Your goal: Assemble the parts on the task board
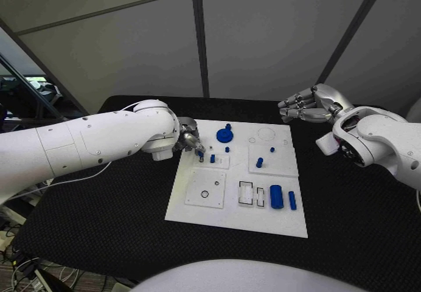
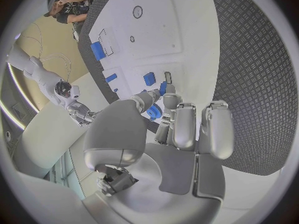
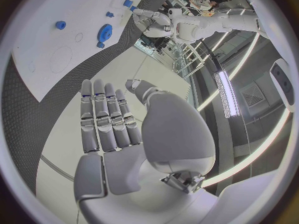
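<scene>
A small blue part (image 1: 200, 154) stands upright, long axis vertical, at the task board's (image 1: 236, 214) far left corner, pinched by the left hand (image 1: 188, 142), while the right hand (image 1: 307, 104) hovers apart beyond the board, fingers loosely spread, holding nothing

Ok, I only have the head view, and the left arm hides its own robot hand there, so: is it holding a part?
Observer: Yes. In the left wrist view the left robot hand pinches a small blue part between thumb and finger.
Operator: And the right one, anything in its palm?
Observer: No. The right wrist view shows the right robot hand with fingers straight and its palm empty.
</scene>
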{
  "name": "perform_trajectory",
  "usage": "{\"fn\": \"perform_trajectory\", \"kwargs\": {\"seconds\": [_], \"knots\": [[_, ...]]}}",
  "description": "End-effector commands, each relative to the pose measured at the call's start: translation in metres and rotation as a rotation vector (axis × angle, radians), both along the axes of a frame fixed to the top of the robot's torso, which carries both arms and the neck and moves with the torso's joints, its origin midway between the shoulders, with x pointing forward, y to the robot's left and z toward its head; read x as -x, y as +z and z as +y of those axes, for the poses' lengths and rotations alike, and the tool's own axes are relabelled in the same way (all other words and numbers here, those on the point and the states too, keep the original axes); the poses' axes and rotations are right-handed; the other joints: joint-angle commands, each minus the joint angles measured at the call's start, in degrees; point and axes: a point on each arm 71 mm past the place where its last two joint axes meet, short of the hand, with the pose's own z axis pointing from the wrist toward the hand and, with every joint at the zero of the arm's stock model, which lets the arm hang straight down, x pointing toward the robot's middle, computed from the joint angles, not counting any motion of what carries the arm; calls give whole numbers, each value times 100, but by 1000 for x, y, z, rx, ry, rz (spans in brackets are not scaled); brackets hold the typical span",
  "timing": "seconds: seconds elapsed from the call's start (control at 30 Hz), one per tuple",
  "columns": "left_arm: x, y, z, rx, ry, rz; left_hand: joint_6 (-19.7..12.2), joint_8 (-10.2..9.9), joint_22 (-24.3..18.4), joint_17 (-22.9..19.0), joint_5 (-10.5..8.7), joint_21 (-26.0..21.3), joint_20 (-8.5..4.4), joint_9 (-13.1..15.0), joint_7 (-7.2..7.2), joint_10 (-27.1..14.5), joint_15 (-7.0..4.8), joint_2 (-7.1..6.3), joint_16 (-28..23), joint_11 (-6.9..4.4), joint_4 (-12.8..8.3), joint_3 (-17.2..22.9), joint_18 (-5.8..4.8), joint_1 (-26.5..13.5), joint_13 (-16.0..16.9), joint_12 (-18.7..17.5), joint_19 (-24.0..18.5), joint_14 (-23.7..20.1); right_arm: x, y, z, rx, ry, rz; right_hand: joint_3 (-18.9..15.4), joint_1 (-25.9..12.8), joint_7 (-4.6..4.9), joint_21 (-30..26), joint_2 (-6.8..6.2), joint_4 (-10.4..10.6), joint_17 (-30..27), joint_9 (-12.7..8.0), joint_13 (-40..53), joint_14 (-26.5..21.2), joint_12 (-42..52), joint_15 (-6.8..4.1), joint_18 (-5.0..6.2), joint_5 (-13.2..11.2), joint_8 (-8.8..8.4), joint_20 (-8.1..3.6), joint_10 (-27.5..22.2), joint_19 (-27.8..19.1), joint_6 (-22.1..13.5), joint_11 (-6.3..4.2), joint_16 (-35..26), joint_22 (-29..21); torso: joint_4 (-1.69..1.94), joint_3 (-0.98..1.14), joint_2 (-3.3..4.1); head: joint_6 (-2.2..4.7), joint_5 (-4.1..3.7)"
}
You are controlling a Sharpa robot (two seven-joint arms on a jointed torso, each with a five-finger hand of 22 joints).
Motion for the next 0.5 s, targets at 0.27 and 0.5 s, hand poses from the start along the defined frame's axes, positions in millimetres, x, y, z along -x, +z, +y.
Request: {"fn": "perform_trajectory", "kwargs": {"seconds": [0.27,0.5], "knots": [[0,-3,-1,-39,-11,-33,10,43,585,261,38,40,-42,5,-21,226,-41,-36,22,-193,-747,773,-86,-23,10,36,178,263,0,1,0,2,8,-5,15,-13,-1,-21,63,16,-9,9,-5,-37,19,20,8,28,24,-7,-43,52,-32,-6,-16,-10,5,3,-5,43,-10],[3,-5,-2,-58,-38,-16,10,45,585,261,40,40,-42,6,-22,226,-41,-38,22,-193,-748,776,-86,-24,7,33,178,263,0,1,1,2,10,-5,16,-11,-2,-25,64,16,-10,9,-5,-38,19,20,8,28,24,-7,-44,54,-33,-6,-16,-12,5,5,-3,35,-20]]}}
